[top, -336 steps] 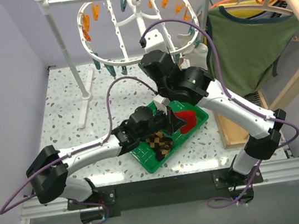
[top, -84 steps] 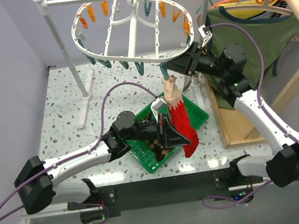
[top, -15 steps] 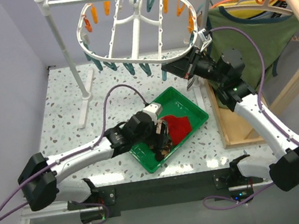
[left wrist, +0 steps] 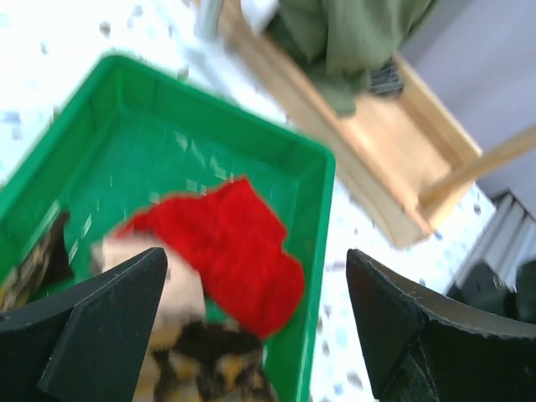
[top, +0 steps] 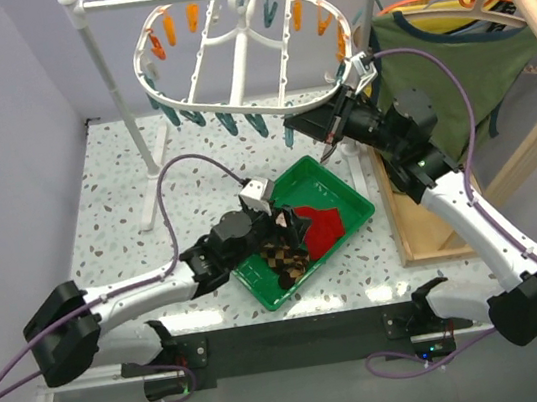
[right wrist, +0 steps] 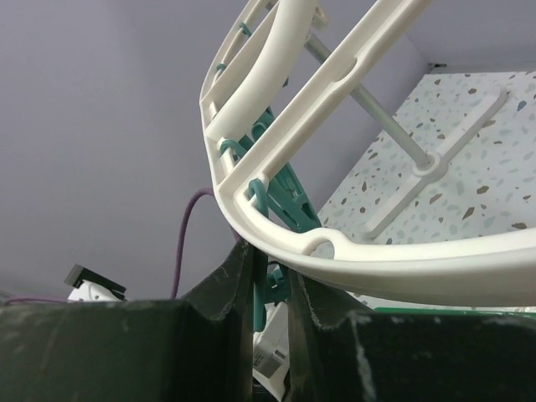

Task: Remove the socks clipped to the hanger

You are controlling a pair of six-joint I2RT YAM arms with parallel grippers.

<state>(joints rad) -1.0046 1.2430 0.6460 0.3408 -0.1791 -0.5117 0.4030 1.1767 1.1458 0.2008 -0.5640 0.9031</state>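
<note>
Now, left gripper (top: 288,226) hung wide open just above the socks (top: 321,229), heaped in the tray (top: 327,184). None showed on the hanger (right wrist: 377,260). Right gripper (right wrist: 270,276), far-right, pinched a teal clip (right wrist: 289,201) under its rim.

Your left wrist view was blurred, and the checkered socks (left wrist: 209,373) ran off its bottom edge. The right hand (right wrist: 272,276) and the hanger (right wrist: 377,268) rim hid most of the teal clothespin (right wrist: 285,201); whether the hand pinched it, you couldn't tell.
</note>
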